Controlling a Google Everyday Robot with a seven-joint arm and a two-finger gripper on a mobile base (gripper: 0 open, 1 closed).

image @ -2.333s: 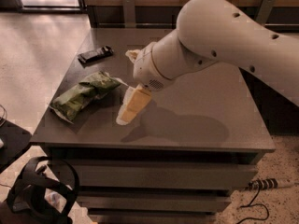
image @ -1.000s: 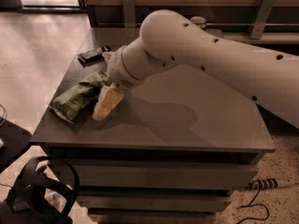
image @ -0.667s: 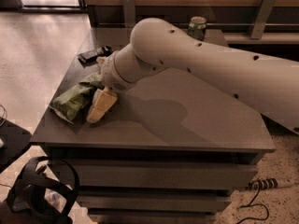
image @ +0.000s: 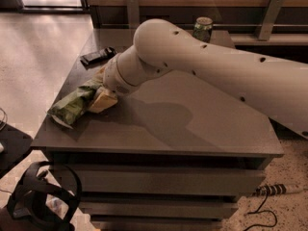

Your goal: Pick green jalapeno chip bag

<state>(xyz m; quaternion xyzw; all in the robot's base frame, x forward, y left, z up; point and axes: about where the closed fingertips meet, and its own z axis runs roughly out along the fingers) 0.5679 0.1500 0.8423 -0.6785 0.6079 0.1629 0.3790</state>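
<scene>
the grey table (image: 192, 129) bears the green jalapeno chip bag (image: 72, 105), a black snack bar, a can (image: 202, 29); tool (image: 102, 101) against the bag.

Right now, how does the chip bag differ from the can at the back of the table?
The chip bag lies flat near the table's front corner; the can stands upright at the far edge. The bag is long and crumpled; the can is a short rigid cylinder. The claw sits at the bag's side, while the can stands apart behind the arm. Both are green.
</scene>
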